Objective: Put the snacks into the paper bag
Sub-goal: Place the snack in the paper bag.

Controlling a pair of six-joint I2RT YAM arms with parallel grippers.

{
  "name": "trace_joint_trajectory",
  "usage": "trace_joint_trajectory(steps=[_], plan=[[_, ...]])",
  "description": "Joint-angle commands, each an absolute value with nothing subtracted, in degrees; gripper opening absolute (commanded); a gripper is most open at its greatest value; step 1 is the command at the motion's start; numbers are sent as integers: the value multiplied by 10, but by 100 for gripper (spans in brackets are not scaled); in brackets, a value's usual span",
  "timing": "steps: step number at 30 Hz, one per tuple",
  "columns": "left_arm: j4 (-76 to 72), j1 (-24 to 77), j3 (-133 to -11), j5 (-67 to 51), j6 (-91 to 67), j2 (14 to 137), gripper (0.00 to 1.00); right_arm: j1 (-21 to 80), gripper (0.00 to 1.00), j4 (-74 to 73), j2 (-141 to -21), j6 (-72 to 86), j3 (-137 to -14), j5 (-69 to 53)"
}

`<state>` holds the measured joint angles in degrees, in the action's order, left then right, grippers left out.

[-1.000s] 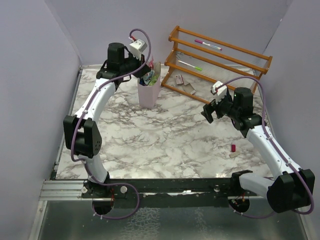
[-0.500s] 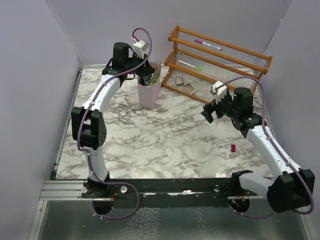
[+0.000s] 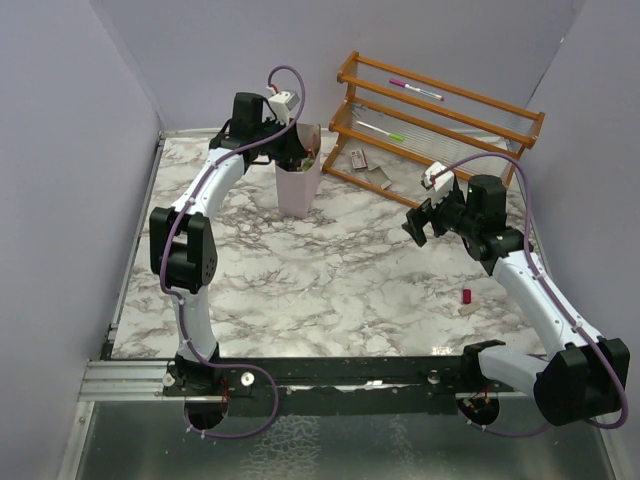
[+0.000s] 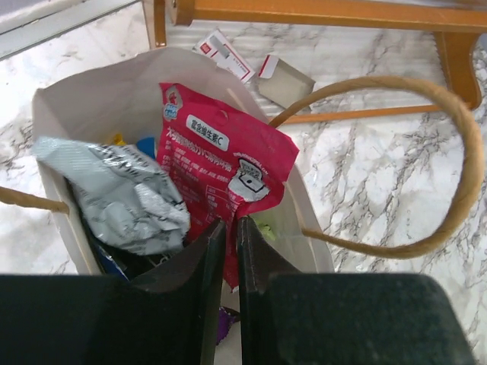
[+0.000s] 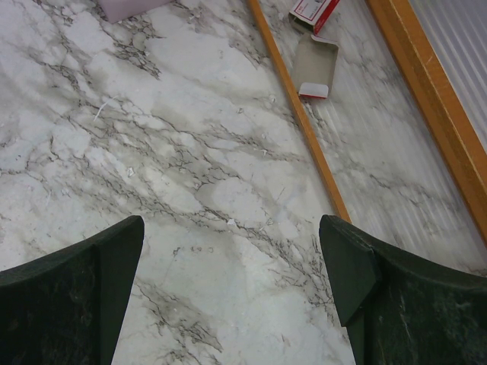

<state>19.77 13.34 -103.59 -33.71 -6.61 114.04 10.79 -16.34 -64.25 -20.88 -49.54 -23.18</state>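
The pale pink paper bag (image 3: 298, 190) stands upright at the back of the marble table. My left gripper (image 3: 297, 150) is at its open top, shut on a red snack packet (image 4: 221, 160) that hangs into the bag. In the left wrist view the gripper (image 4: 230, 228) pinches the packet's lower edge. A crumpled silver wrapper (image 4: 122, 198) and bits of blue, yellow and green wrappers lie inside the bag wall (image 4: 99, 91). A cord handle (image 4: 456, 152) loops to the right. My right gripper (image 3: 420, 222) is open and empty above bare marble (image 5: 232, 258).
The orange slatted rack (image 3: 440, 110) stands at the back right with a pink and a green marker on it. Small open cardboard boxes (image 3: 358, 160) lie at its foot, also in the right wrist view (image 5: 316, 65). A tiny red stub (image 3: 466, 295) lies at the right.
My left arm has lowered the gripper with the red packet into the bag's opening. The right arm has not moved.
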Motion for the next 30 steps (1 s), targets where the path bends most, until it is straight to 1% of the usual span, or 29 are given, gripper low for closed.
trace_joint_trajectory(steps=[1, 8, 16, 22, 30], plan=[[228, 133, -1052, -290, -51, 1141, 18, 105, 99, -159, -643, -216, -490, -236], [271, 133, -1082, -282, -27, 1152, 29, 105, 99, -159, -644, -217, -489, -234], [281, 134, -1090, -297, -11, 1126, 39, 105, 99, -159, -644, -217, -489, -235], [295, 136, -1094, -311, 14, 1098, 50, 105, 99, -159, -642, -216, -490, -235], [306, 136, -1079, -252, 79, 1038, 61, 104, 99, -155, -641, -214, -489, -226]])
